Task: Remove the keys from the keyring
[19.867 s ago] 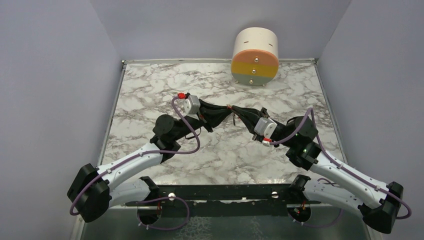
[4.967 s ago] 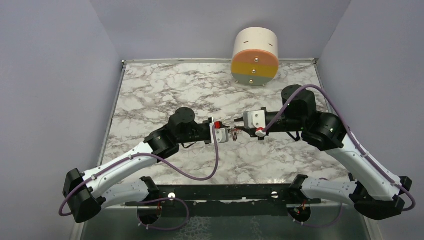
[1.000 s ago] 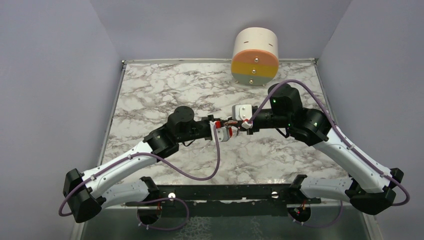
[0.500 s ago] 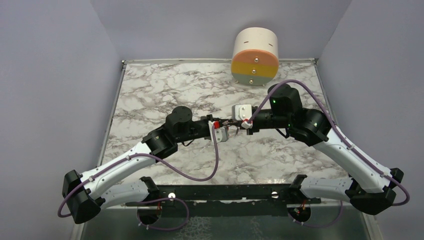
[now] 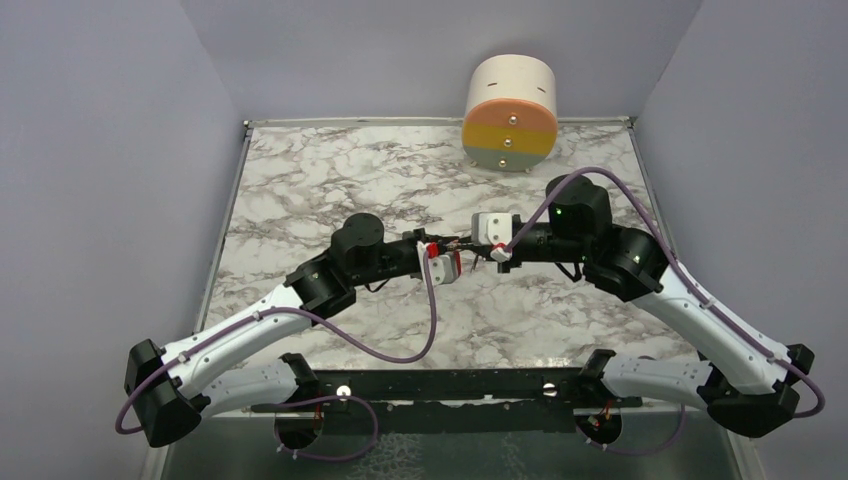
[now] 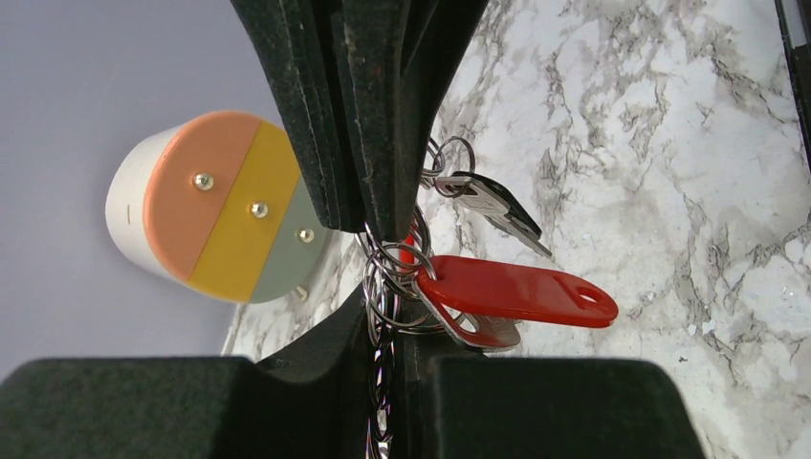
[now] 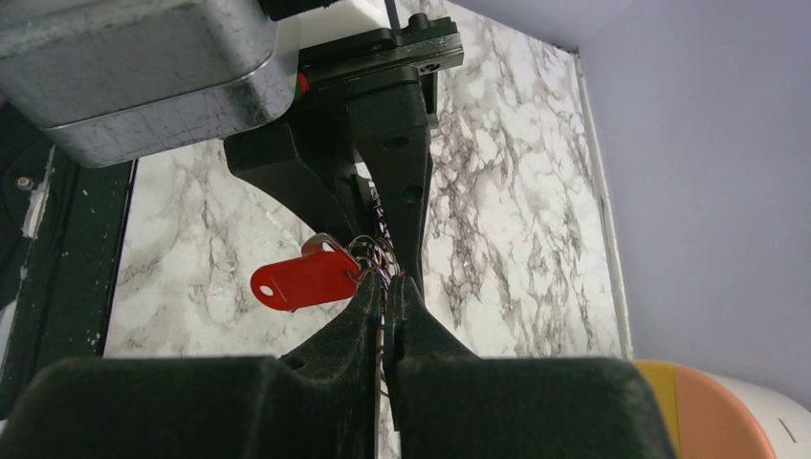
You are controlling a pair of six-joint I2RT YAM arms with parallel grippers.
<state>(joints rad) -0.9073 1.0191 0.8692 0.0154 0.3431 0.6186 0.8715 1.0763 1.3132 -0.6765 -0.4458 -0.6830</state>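
Above the middle of the marble table my two grippers meet tip to tip. The keyring (image 6: 390,266), a bunch of thin metal rings, sits between both pairs of fingers. My left gripper (image 6: 387,311) is shut on the rings from the left, and my right gripper (image 7: 386,285) is shut on them from the other side. A red oval tag (image 6: 516,290) hangs off the rings, with a silver key (image 6: 483,335) beneath it. A dark-headed key (image 6: 490,198) hangs from a small ring beyond. In the top view the keyring (image 5: 462,245) is a tiny glint between the grippers.
A white cylinder with an orange, yellow and grey striped face (image 5: 510,110) stands at the back of the marble table (image 5: 330,180). Purple walls close in the left, right and back sides.
My right gripper has shut on the rings and its arm has moved slightly down. The left arm has moved down with its grip unchanged.
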